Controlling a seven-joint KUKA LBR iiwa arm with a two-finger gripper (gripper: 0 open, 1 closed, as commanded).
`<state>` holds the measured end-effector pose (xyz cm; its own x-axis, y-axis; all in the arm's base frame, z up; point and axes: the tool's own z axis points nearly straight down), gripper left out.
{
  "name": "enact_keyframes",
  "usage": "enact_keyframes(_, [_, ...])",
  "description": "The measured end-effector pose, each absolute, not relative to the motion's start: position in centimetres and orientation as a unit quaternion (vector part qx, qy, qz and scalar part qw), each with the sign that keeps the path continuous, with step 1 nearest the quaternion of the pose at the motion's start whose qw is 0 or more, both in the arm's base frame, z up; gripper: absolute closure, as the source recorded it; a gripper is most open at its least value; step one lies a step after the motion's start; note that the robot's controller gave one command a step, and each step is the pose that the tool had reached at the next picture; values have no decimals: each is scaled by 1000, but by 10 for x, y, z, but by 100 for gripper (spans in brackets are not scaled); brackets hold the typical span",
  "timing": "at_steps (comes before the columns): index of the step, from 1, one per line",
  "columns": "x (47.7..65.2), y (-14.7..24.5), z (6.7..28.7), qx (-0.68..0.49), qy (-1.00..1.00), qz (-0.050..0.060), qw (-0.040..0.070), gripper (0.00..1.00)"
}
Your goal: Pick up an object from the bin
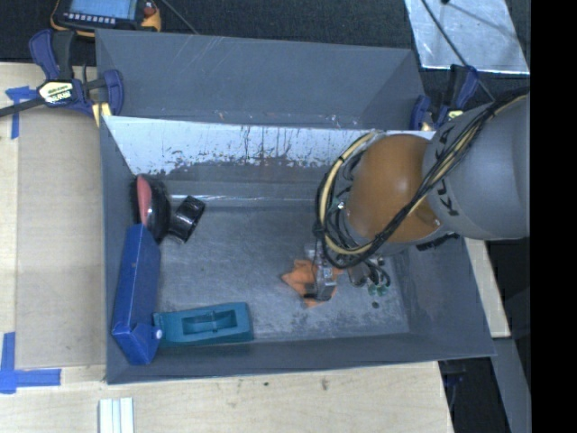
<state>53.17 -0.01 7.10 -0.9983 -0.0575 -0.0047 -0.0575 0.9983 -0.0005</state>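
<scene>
There is one small orange thing (294, 277) in the bin (270, 142). It lies on the floor in the middle, a bit to the right and toward the near side. The gripper (320, 282) is right on top of it, touching or almost touching its right end. I cannot tell if the gripper is spread or pressed together, and I cannot tell if it is pinching the orange thing.

The orange thing is lumpy, and part of it is hidden under the gripper. The part I can see sticks out to the left. Its long way seems to run from left to right, tipped a little toward the near side on the right, but I cannot be sure.

There is one long dark blue bar (135, 287). It lies along the left wall, with its long way going from far to near. There is one flat teal box (206, 323) by the near wall, lying left to right. Its left end touches the near end of the blue bar.

At the far left there is one red piece (142, 198) beside two black pieces (187, 216). All of these are well apart from the gripper.

The arm has one round orange cover (388, 188) with black and yellow cables (329, 206) looping around it.
</scene>
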Motion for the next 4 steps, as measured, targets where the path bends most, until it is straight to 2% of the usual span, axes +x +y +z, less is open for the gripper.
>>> enact_keyframes(4, [532,0,71,-29,1000,0,2,100])
